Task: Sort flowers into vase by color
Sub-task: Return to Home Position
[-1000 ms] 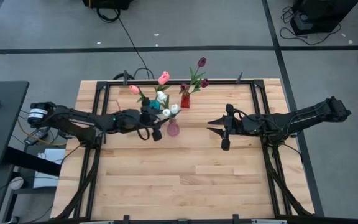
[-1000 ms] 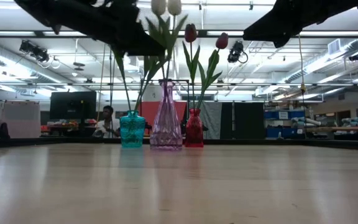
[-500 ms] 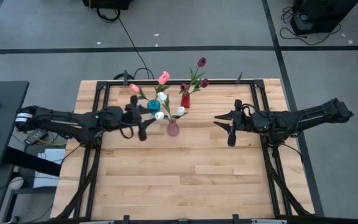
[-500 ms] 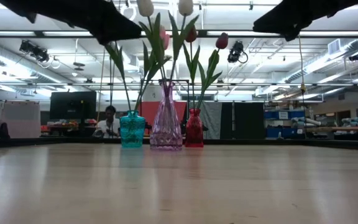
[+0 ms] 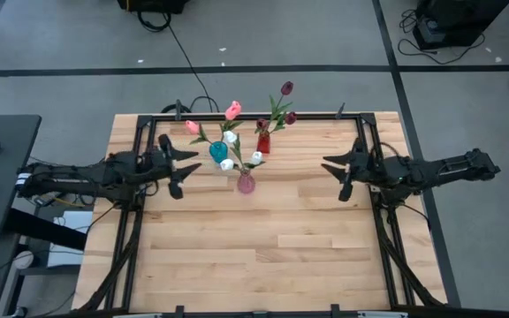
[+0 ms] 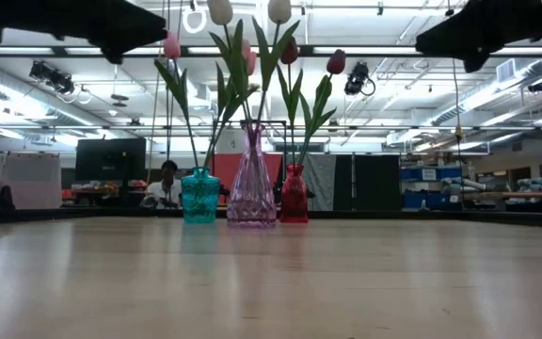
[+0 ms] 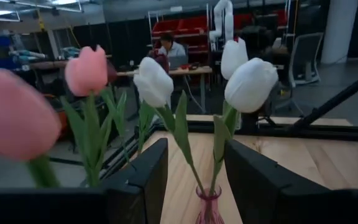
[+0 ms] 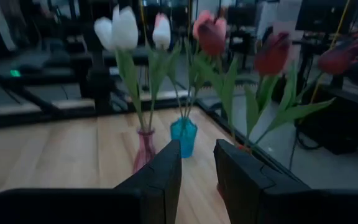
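Change: both arms have pulled outward from the purple vase (image 5: 246,183). The white tulips (image 5: 226,164) in it, bunched under the left arm a second ago, now stand spread.
High view: the left gripper (image 5: 182,170) hangs near the vases on their left and the right gripper (image 5: 334,177) well to their right. Both are spread open and empty. Pink tulips (image 5: 233,110) stand in the teal vase (image 5: 218,151) and maroon tulips (image 5: 290,117) in the red vase (image 5: 262,143), all at the far middle of the tabletop (image 5: 263,256). No stem lies loose.
Low view: three vases stand in a row with stems upright, and both arms are up at head height. A person (image 6: 167,184) sits in the room behind.
Left wrist view: parted fingers (image 7: 142,180) frame the white tulips.
Right wrist view: parted fingers (image 8: 247,180) frame the vases, with the maroon tulips closest.
Next move: sorting looks finished. The stems lie inward of each gripper, nearer the left one, so retreating outward leads away from them. The near tabletop is bare, and the black frame (image 5: 325,116) rims it.
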You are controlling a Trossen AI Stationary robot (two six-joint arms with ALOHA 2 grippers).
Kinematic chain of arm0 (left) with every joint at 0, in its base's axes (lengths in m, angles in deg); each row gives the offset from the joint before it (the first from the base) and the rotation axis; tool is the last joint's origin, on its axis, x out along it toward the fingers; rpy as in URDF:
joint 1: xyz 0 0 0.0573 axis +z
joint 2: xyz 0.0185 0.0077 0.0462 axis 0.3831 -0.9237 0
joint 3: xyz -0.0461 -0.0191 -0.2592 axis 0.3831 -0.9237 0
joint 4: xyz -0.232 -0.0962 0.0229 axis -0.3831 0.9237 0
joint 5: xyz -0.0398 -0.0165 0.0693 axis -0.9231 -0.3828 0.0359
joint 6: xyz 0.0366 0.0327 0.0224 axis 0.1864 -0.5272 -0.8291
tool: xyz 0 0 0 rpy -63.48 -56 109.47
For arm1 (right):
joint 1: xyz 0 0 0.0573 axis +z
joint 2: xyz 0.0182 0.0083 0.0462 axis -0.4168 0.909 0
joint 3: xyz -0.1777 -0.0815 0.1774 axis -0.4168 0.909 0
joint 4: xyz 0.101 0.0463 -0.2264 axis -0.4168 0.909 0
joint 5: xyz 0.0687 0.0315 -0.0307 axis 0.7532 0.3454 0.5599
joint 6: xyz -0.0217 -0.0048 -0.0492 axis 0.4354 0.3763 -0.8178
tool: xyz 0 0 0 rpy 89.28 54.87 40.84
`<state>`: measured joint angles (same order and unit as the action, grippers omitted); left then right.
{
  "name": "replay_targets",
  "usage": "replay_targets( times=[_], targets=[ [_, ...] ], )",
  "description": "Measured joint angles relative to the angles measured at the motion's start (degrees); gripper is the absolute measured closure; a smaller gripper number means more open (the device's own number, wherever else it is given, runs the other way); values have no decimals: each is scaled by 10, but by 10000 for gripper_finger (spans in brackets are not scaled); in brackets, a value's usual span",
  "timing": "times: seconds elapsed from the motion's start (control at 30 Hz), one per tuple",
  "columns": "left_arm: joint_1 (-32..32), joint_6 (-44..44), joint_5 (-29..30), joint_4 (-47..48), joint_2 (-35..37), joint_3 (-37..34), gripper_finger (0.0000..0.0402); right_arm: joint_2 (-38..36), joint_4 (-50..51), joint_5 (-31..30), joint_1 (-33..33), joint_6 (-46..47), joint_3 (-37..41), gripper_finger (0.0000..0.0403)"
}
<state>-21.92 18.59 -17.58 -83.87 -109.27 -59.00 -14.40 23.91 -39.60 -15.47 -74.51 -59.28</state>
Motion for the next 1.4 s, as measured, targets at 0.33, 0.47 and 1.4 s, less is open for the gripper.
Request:
replay_targets(
  times=[0.33,0.47,1.4],
  targets=[
    [0,0,-13,17,107,-59,239,-168,26,35,0,-11,33,308],
    [0,0,-13,36,131,-64,239,-202,27,45,0,-11,33,331],
    [-1,-41,-78,67,302,-111,239,-259,-230,74,-19,57,235,375]
  ],
)
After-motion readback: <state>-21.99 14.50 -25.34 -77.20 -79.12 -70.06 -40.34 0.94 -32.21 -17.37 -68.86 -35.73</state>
